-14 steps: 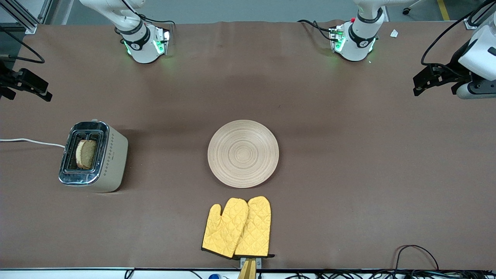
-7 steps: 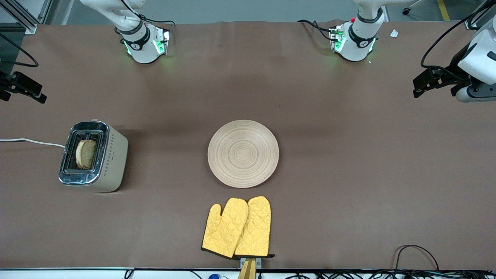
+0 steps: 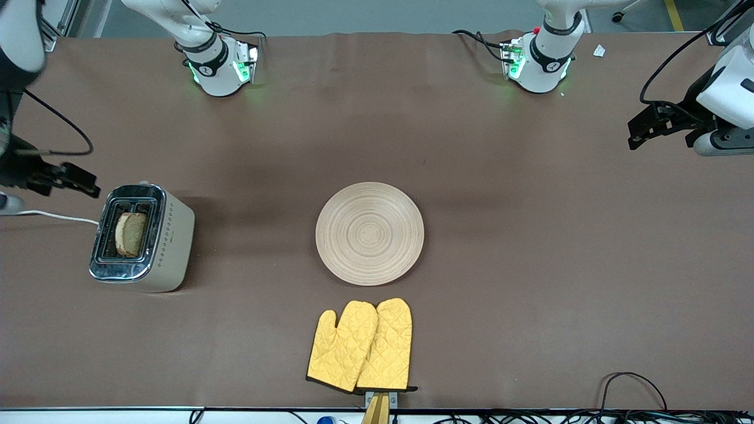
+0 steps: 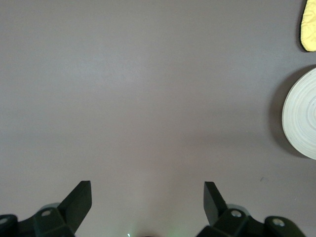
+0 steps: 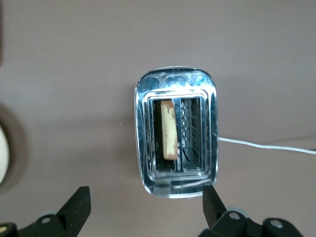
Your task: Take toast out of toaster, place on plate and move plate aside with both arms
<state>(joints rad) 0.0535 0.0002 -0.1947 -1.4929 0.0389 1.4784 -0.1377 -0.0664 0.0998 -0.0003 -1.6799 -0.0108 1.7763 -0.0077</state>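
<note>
The toast (image 3: pixel 131 234) stands upright in one slot of a chrome-topped toaster (image 3: pixel 144 235) toward the right arm's end of the table. My right gripper (image 3: pixel 76 182) hangs open and empty well above the toaster; its wrist view looks down on the toaster (image 5: pixel 176 133) and the toast (image 5: pixel 169 128), with the gripper (image 5: pixel 146 192) open. The round light-wood plate (image 3: pixel 369 233) lies bare at the table's middle. My left gripper (image 3: pixel 639 129) waits open over the left arm's end of the table. In its wrist view the gripper (image 4: pixel 148 185) is over bare cloth, with the plate (image 4: pixel 302 116) at the frame's edge.
Two yellow quilted oven mitts (image 3: pixel 360 345) lie nearer to the front camera than the plate, by the table's edge. The toaster's white cord (image 3: pixel 47 215) runs off the right arm's end of the table. Brown cloth covers the table.
My right gripper has swung down and in toward the toaster, ending still high above it. The left gripper has barely shifted. Toast, plate and mitts have not moved.
</note>
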